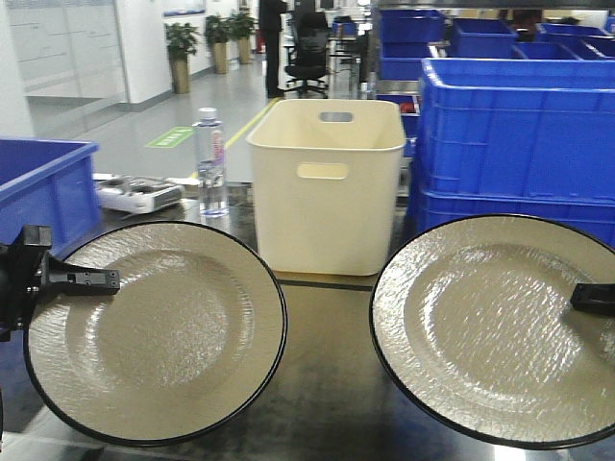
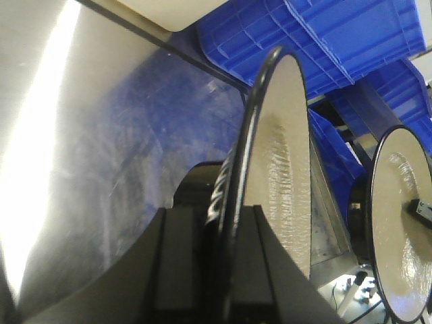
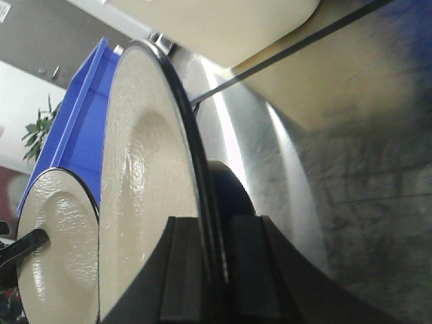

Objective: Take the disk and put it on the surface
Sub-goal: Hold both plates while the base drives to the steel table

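Two disks show, both cream textured plates with black rims. My left gripper [image 1: 91, 280] is shut on the left edge of the left disk [image 1: 159, 331] and holds it above the dark glossy surface [image 1: 322, 384]. The left wrist view shows that rim [image 2: 283, 155] edge-on between my gripper's [image 2: 229, 216] fingers. My right gripper [image 1: 588, 298] is shut on the right edge of the right disk [image 1: 490, 327]. In the right wrist view its rim [image 3: 145, 175] sits clamped in the gripper [image 3: 212, 226], above the surface [image 3: 351, 169]. A black tape line [image 1: 327, 283] crosses the surface.
A cream bin [image 1: 327, 182] stands at the back centre behind the tape line. A water bottle [image 1: 210, 158] and a white device [image 1: 139, 192] are to its left. Stacked blue crates [image 1: 519, 134] fill the right, and another blue crate [image 1: 43, 182] stands at far left.
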Motion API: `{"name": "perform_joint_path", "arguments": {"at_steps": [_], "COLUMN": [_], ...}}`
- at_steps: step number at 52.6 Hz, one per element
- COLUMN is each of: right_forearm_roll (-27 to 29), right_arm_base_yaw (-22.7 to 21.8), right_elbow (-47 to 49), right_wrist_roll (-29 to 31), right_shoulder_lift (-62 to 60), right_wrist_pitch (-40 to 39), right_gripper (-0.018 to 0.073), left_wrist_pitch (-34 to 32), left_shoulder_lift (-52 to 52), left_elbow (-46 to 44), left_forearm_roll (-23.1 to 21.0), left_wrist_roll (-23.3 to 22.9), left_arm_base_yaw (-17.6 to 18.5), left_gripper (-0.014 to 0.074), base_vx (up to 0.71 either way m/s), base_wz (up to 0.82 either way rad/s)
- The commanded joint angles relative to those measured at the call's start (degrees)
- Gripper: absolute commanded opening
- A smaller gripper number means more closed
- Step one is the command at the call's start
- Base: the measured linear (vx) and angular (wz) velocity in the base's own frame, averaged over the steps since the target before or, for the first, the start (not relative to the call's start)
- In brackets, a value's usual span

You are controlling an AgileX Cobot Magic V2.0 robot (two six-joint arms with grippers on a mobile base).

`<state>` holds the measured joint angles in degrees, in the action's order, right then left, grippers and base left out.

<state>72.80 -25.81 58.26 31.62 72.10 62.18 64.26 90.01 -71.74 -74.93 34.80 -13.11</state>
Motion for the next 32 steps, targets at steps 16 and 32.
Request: {"name": "perform_joint_path", "arguments": {"at_steps": [16, 32], "right_forearm_roll": [7.4, 7.4], "right_arm_base_yaw": [-0.2, -0.2], "right_elbow": [1.8, 1.8], "right_wrist_roll": [0.0, 0.0], "right_shoulder_lift": [-1.8, -1.8], "right_wrist_pitch": [0.8, 0.8], "right_gripper": [-0.0009, -0.0009], "left_wrist_pitch": [1.4, 1.5], "left_shoulder_lift": [-3.0, -3.0], "left_elbow": [-1.9, -1.9], "left_forearm_roll": [-8.0, -8.0], "left_wrist_roll": [-1.0, -1.0], "left_arm_base_yaw": [0.0, 0.0], "left_gripper": [-0.0008, -0.0008], "base_vx": [0.1, 0.02], "base_wz": [-0.24, -0.07]}}
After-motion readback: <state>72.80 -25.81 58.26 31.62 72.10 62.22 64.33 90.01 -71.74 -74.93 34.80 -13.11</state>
